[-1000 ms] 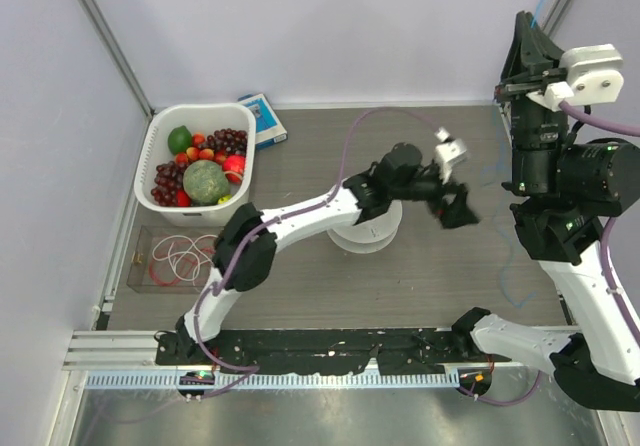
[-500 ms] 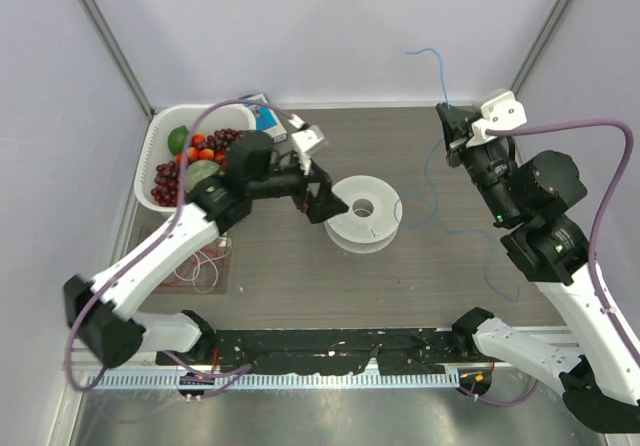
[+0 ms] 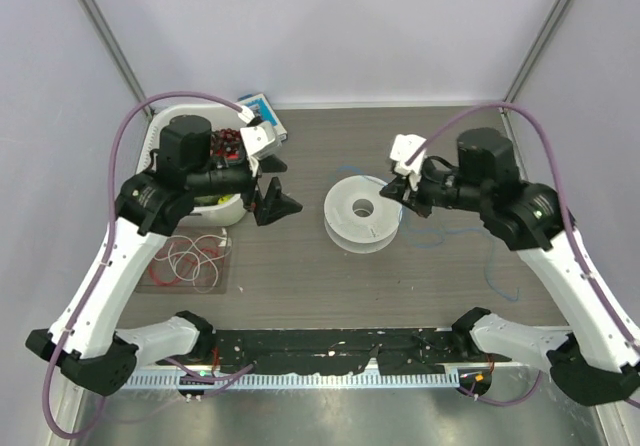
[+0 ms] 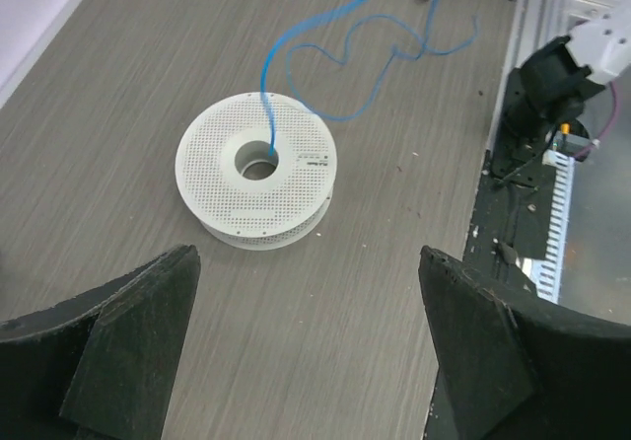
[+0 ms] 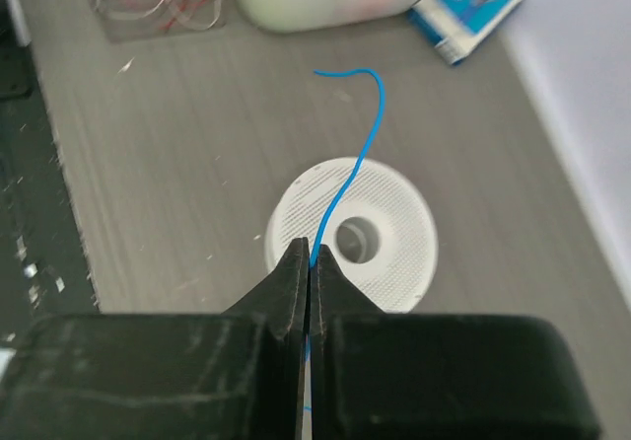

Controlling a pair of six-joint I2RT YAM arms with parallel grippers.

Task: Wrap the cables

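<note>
A white perforated spool (image 3: 362,213) lies flat mid-table. My right gripper (image 3: 398,188) hovers just right of it, shut on the thin blue cable (image 5: 345,164). The cable's free end sticks out past the fingertips and curls over the spool (image 5: 380,228); whether it touches the hub I cannot tell. The rest of the blue cable (image 3: 470,232) trails in loose loops on the table to the right. My left gripper (image 3: 280,188) hangs open left of the spool (image 4: 258,169), with nothing between its jaws (image 4: 306,257). Red and white cables (image 3: 190,259) lie coiled in a clear tray (image 3: 148,278).
A white basket (image 3: 210,214) of fruit stands at the back left, partly hidden under my left arm. A blue box (image 3: 262,109) lies beside its back right corner. A black rail (image 3: 330,351) runs along the near edge.
My left arm swung from right of the spool to its left, near the basket, staying open. My right arm came down from high at the back right to the spool, bringing the blue cable.
</note>
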